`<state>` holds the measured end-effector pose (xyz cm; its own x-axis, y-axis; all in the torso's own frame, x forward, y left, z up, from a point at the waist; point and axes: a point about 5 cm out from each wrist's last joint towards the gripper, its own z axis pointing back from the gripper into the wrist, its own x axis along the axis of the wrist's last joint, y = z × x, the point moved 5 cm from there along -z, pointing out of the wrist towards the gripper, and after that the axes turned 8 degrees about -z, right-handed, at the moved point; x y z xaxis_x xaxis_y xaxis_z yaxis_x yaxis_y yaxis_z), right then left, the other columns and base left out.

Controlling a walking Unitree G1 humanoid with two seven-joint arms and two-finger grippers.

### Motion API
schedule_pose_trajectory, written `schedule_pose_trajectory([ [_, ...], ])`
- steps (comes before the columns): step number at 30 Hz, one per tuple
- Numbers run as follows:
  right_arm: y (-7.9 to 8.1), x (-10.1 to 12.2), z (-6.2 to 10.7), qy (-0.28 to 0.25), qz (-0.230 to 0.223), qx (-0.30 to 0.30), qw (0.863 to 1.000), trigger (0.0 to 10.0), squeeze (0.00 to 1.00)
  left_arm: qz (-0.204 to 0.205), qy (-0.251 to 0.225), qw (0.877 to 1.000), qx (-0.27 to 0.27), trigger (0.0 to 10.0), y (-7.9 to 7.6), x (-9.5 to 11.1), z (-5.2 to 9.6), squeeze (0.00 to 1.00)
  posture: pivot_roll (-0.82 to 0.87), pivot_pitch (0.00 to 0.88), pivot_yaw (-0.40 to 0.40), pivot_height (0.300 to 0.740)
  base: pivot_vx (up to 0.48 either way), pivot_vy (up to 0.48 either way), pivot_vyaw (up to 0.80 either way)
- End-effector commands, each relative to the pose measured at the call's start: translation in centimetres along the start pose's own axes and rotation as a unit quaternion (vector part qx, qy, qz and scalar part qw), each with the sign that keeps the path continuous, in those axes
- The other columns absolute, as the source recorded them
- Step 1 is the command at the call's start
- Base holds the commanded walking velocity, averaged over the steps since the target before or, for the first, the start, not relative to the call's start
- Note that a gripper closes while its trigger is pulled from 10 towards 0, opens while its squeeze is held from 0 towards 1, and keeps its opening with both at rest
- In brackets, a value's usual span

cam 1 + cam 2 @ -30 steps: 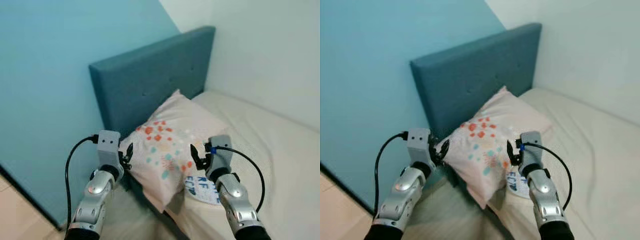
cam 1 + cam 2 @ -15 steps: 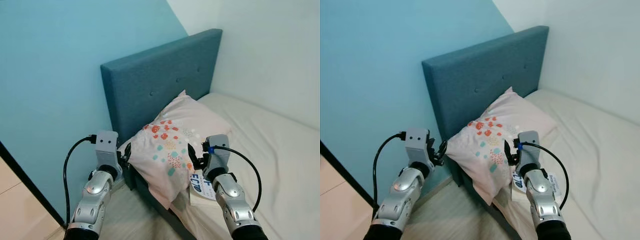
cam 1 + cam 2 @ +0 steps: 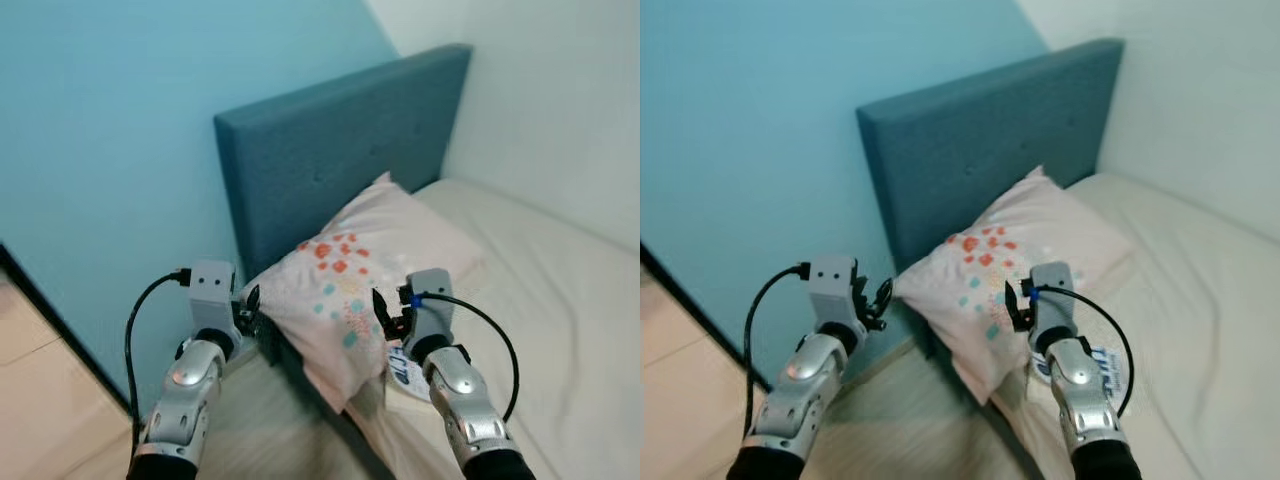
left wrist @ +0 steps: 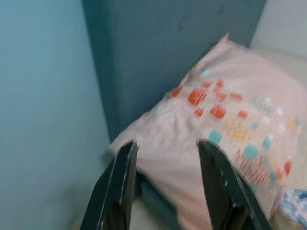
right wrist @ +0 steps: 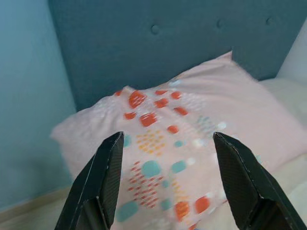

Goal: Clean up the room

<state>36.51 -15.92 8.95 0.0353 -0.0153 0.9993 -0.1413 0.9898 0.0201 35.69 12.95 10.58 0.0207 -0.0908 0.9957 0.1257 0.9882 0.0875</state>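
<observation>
I see no container here. The pink pillow (image 3: pixel 365 270) with orange and teal spots lies on the bed (image 3: pixel 560 290), leaning against the blue headboard (image 3: pixel 330 150), one corner hanging over the bed's edge. My left gripper (image 3: pixel 250 308) hovers at that corner, fingers (image 4: pixel 120 187) spread apart, touching nothing. My right gripper (image 3: pixel 390 313) sits over the pillow's near side, fingers (image 5: pixel 240 182) also spread. A printed paper (image 3: pixel 1095 365) lies on the bed under my right arm. Teal wall (image 3: pixel 100 150) behind, light floor (image 3: pixel 50 400) below.

Pillow (image 3: pixel 370 270) on bed (image 3: pixel 560 300) — before headboard (image 3: pixel 340 150)
</observation>
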Motion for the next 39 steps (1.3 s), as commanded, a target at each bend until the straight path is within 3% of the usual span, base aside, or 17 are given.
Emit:
schedule_pose_trajectory([
  [1, -0.41, -0.14, 0.04, -0.001, 0.000, -0.008, 1.000, 10.0, 0.00, 0.002, 0.011, 1.000, 0.005, 10.0, 0.24, -0.42, 0.05, 0.00, -0.01, 0.000, -0.022, 0.740, 0.000, 0.000, 0.00],
  [15, -0.31, -0.15, -0.02, -0.001, -0.005, -0.007, 1.000, 10.0, 0.00, -0.001, 0.009, 1.000, 0.011, 10.0, 0.58, -0.32, 0.07, 0.00, 0.00, 0.000, -0.022, 0.740, 0.000, 0.000, 0.00],
  [30, -0.47, -0.33, 0.10, 0.001, -0.007, -0.012, 1.000, 10.0, 0.00, 0.006, 0.012, 1.000, 0.012, 10.0, 0.65, -0.33, -0.10, 0.00, -0.01, 0.000, -0.016, 0.740, 0.000, -0.437, 0.00],
  [39, -0.72, -0.36, 0.23, 0.001, -0.007, -0.015, 1.000, 10.0, 0.00, 0.027, 0.025, 0.999, 0.008, 10.0, 0.72, -0.63, -0.28, 0.00, -0.01, 0.000, -0.015, 0.740, 0.000, 0.427, 0.00],
])
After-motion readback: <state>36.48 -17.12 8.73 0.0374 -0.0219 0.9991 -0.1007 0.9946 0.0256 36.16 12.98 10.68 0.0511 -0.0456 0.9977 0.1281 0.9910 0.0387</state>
